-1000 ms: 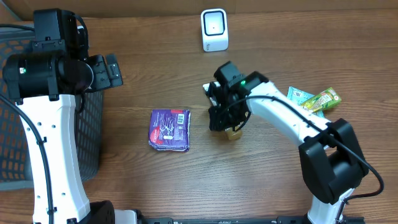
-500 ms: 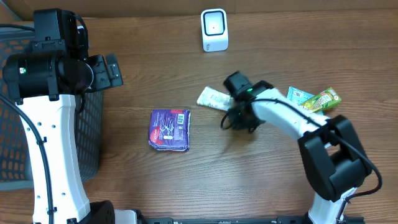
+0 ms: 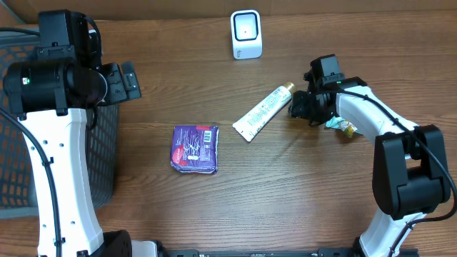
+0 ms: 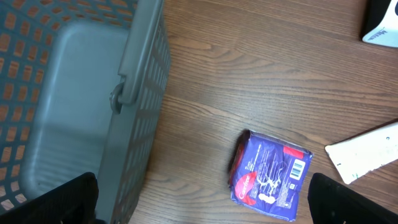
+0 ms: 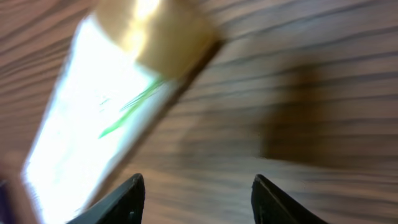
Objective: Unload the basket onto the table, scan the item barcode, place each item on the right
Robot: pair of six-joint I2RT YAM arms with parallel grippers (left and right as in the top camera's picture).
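Right pincer (image 3: 297, 106): released, empty, just beside gold cap (image 3: 288, 89) of tube (image 3: 262, 114), flat near middle of bench (image 3: 285, 193). Likely light, soft, slippery; grip across stiffer shoulder by cap.

A shop-checkout test bench is showing here: a barcode scanner (image 3: 246, 33) is standing on the wooden table (image 3: 214, 214) and a grey shopping basket (image 4: 134, 81) is sitting alongside (packaged goods (image 3: 194, 148) are lying between)

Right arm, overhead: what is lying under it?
Only slivers of teal and yellow packaging peek out beneath the right arm, just past the wrist. The arm covers the rest, so the item cannot be identified.
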